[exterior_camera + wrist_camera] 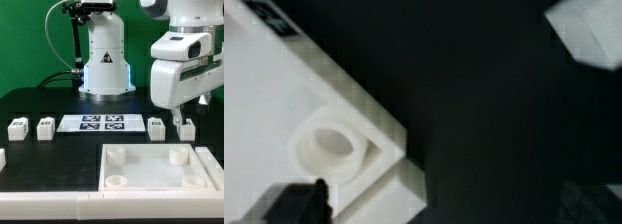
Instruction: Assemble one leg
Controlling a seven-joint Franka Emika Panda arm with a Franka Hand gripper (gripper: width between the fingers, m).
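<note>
Your gripper (181, 116) hangs in front of the leg (186, 129), the outermost one on the exterior view's right of the marker board (102, 123). Can't tell finger gap or contact. The white tray piece (150, 172) lies in front of the board.

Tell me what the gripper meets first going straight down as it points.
Likely the white tray's back right corner or the rail next to it, beneath one finger; depth is unclear, so it could land on the black table beside it.
</note>
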